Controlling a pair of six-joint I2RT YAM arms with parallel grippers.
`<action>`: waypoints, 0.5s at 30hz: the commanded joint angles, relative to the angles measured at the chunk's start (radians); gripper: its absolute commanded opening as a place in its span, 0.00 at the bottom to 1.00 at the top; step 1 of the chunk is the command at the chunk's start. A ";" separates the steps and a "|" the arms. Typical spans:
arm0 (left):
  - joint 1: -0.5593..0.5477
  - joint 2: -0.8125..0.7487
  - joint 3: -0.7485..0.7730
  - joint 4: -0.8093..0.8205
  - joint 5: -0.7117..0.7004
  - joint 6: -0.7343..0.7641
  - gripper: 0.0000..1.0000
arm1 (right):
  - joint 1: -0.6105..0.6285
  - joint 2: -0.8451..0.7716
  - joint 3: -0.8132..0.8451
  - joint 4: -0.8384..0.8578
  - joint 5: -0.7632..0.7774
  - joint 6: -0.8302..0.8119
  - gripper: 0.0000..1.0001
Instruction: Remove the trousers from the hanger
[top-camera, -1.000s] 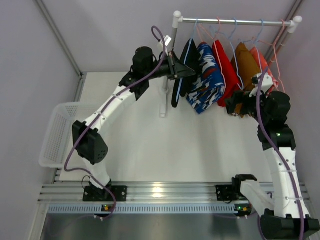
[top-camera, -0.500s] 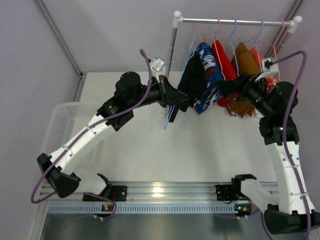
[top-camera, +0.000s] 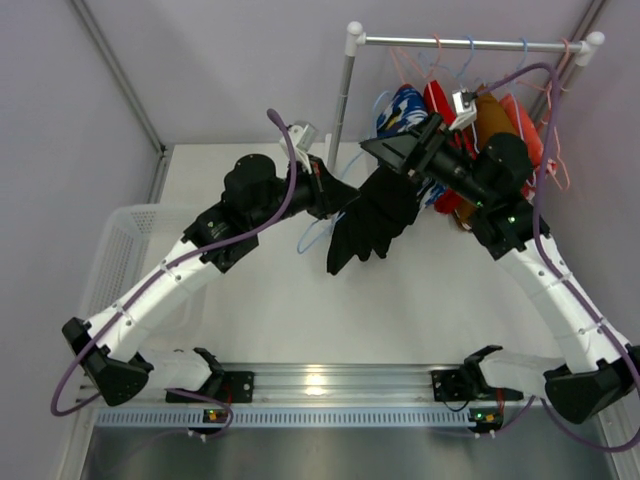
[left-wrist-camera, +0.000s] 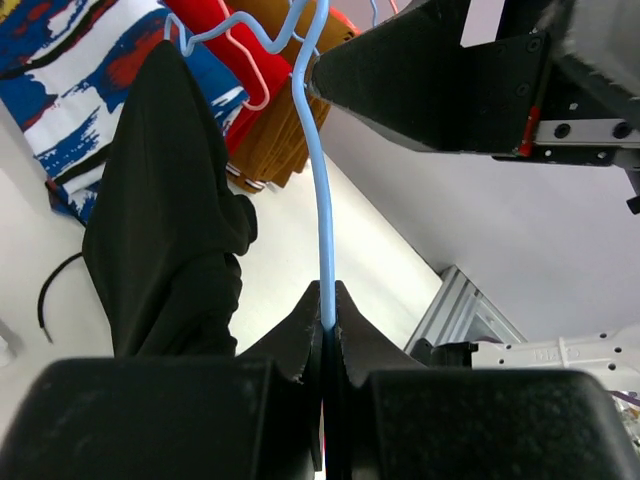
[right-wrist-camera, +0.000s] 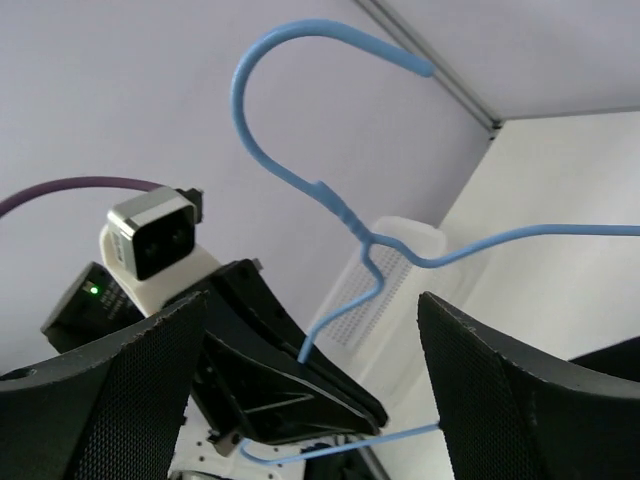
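Note:
My left gripper is shut on the wire of a blue hanger, clear of the rail. The black trousers hang from that hanger over the table; they also show in the left wrist view. My right gripper is open just above the trousers, its jaws wide on either side of the hanger's neck, touching nothing. The blue patterned, red, brown and orange-red trousers hang on the rail.
The rail stands on a grey metal post at its left end. A white mesh basket sits at the left table edge. A purple wall is close behind the rail.
My left gripper pulled the blue hanger with the black trousers off the rail, leftward and toward me. My right arm swung from the right of the rail to just above the hanger.

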 joint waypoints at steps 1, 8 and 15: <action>0.000 -0.062 0.044 0.171 -0.040 0.039 0.00 | 0.058 0.040 0.086 0.109 0.029 0.079 0.84; 0.000 -0.065 0.062 0.160 -0.067 0.038 0.00 | 0.126 0.098 0.106 0.037 0.086 0.128 0.79; -0.015 -0.071 0.067 0.148 -0.084 0.055 0.00 | 0.145 0.158 0.180 0.011 0.130 0.177 0.71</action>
